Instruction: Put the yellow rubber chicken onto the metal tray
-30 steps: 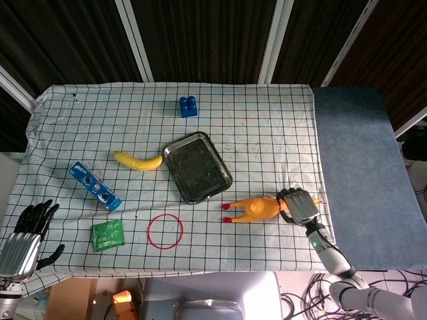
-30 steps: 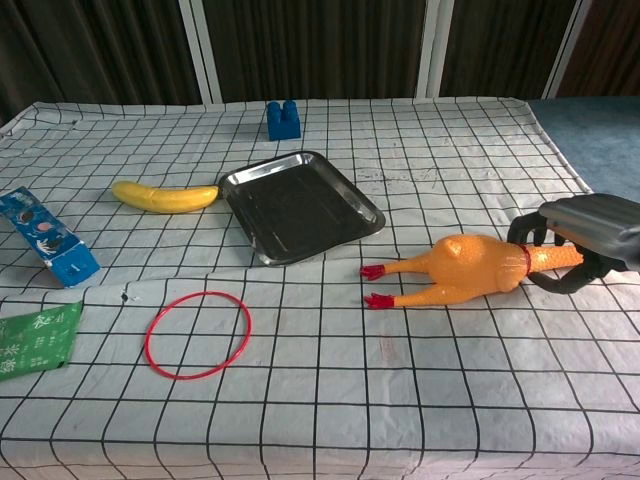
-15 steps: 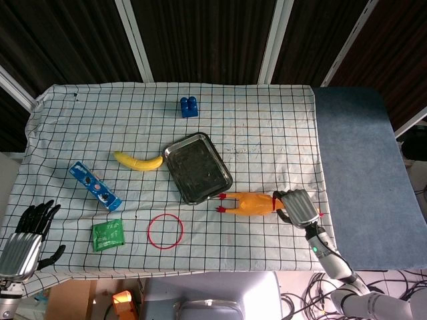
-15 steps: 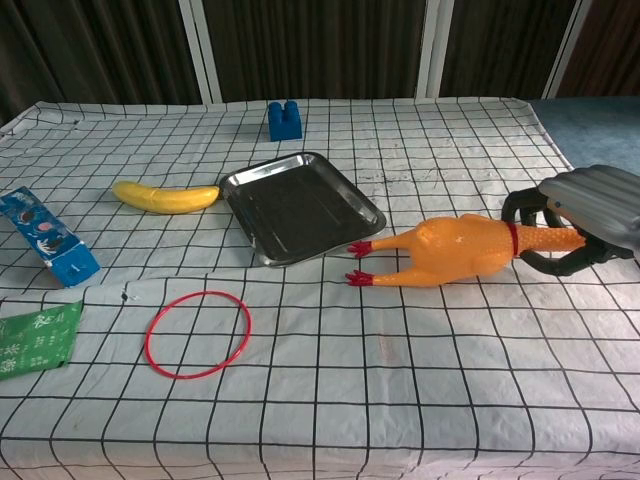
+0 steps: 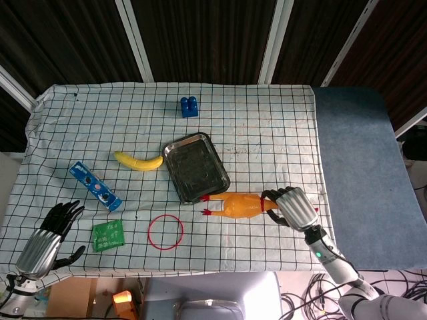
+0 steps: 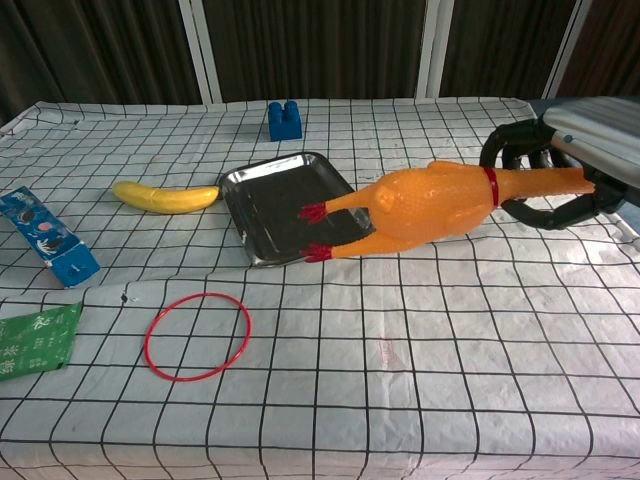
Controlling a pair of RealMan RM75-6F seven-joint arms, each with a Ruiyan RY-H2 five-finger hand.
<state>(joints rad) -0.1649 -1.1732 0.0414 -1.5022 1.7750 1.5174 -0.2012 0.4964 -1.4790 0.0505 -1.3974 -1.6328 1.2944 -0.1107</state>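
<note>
My right hand (image 5: 291, 207) (image 6: 565, 160) grips the yellow rubber chicken (image 5: 235, 205) (image 6: 425, 202) by its neck and holds it above the cloth. The chicken lies level, its red feet pointing left over the near right edge of the metal tray (image 5: 193, 167) (image 6: 275, 205). The tray is dark, shiny and holds nothing. My left hand (image 5: 48, 236) hangs open at the table's near left corner, far from the tray; only the head view shows it.
A banana (image 5: 138, 161) (image 6: 164, 196) lies left of the tray. A red ring (image 5: 165, 231) (image 6: 198, 335) sits in front of it. A blue box (image 5: 95, 185) (image 6: 45, 236) and green packet (image 5: 108, 235) (image 6: 35, 338) lie at the left, a blue block (image 5: 188, 106) (image 6: 283, 120) at the back.
My right hand has lifted the chicken off the cloth and carried it left, so its feet now reach the tray's edge. My left hand has shifted slightly right.
</note>
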